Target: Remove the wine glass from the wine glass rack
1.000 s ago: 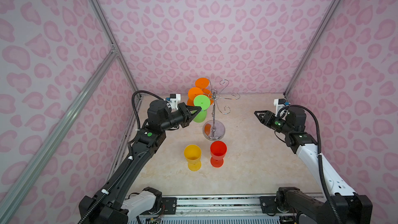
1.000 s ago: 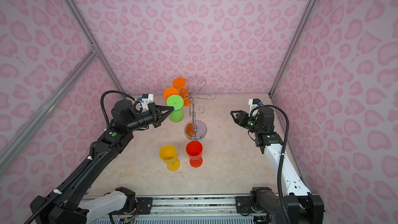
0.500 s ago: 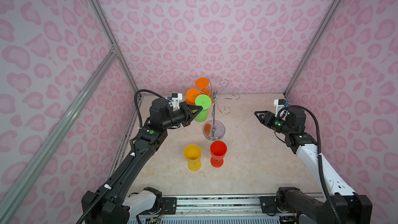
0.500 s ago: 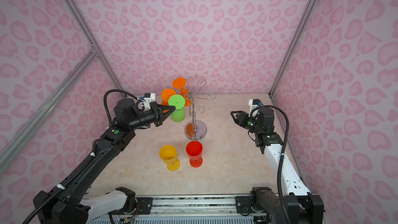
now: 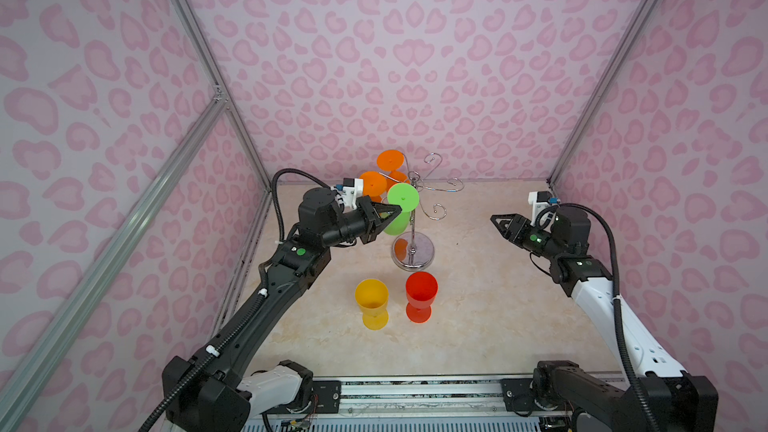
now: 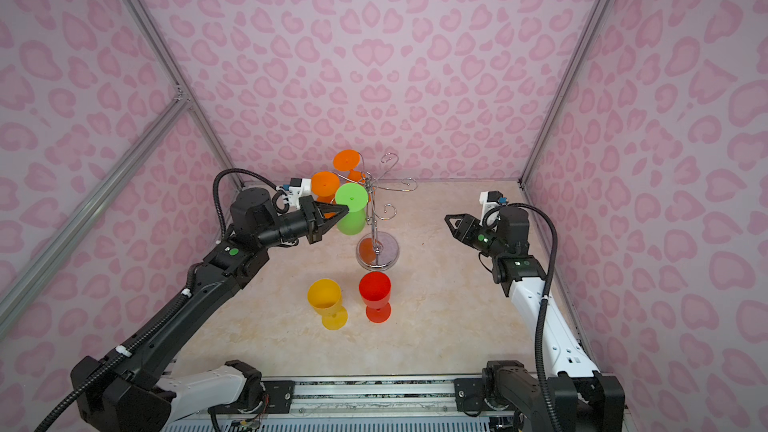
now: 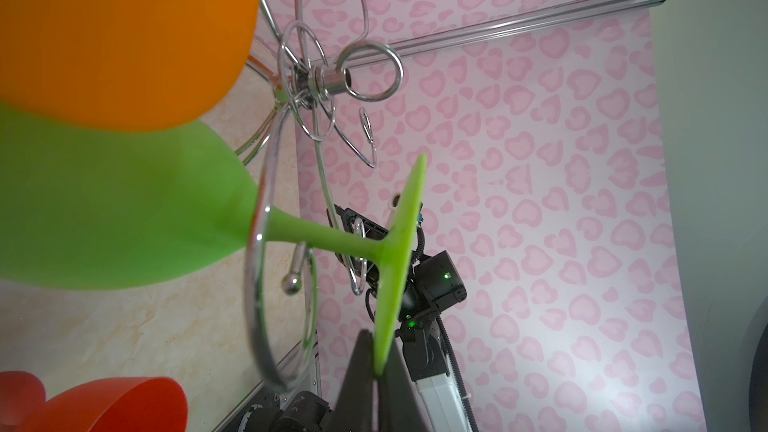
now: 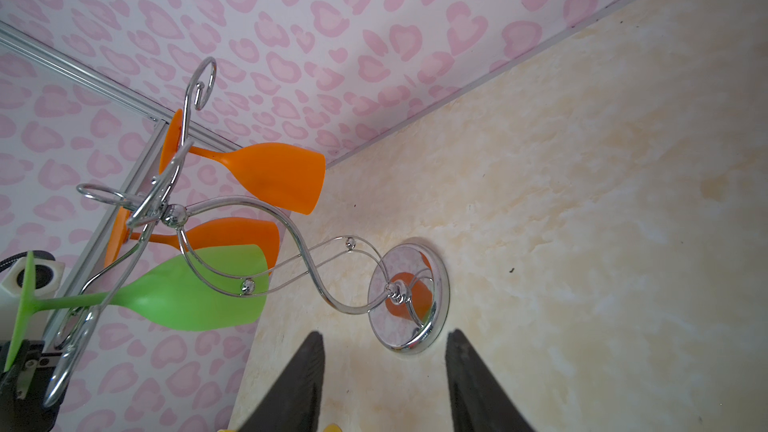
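Observation:
A green wine glass [image 5: 397, 223] [image 6: 351, 222] hangs upside down on the chrome wine glass rack [image 5: 413, 252] [image 6: 378, 254]. Its stem [image 7: 324, 238] still lies inside one of the rack's wire arms. My left gripper [image 5: 397, 211] [image 6: 345, 210] [image 7: 377, 363] is shut on the edge of the glass's flat foot [image 7: 401, 259]. My right gripper [image 5: 494, 218] [image 6: 449, 218] [image 8: 385, 334] hangs open and empty to the right of the rack, well away from it. The rack's mirror base [image 8: 409, 297] lies beyond its fingertips.
Two orange glasses [image 5: 390, 160] [image 5: 372, 184] hang on the rack's far left arms, close behind the green one. A yellow glass [image 5: 371, 299] and a red glass [image 5: 421, 290] stand upright on the table in front of the rack. Pink walls close in on three sides.
My left arm has shifted a little to the right, toward the rack's pole, with the green glass's foot in its grip. The right arm has not moved.

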You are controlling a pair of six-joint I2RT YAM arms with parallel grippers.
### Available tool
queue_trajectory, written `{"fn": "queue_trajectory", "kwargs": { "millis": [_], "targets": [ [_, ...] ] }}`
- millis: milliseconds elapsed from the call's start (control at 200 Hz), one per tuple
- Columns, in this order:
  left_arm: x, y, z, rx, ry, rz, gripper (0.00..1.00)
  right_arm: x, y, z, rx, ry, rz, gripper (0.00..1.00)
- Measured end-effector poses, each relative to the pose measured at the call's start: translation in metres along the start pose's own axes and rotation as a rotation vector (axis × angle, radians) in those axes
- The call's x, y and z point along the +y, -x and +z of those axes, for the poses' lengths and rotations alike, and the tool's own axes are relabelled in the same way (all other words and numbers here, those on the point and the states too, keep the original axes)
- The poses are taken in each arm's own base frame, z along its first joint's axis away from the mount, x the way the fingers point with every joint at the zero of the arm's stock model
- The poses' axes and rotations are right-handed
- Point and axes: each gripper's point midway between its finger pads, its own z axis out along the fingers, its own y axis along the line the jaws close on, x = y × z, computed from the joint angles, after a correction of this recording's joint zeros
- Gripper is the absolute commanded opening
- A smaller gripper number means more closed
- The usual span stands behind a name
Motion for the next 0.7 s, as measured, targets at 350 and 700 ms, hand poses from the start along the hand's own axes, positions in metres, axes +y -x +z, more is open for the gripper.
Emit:
{"fn": "queue_trajectory", "kwargs": {
  "millis": [350, 700],
  "targets": [
    [-0.010, 0.000, 0.001, 0.007, -0.008, 0.018, 0.02, 0.000, 0.001, -0.001, -0.004, 0.001, -0.001, 0.48],
    [-0.007, -0.004, -0.003, 0.012, 0.008, 0.016, 0.03, -0.002, -0.002, -0.001, -0.001, -0.001, 0.005, 0.48]
  ]
}}
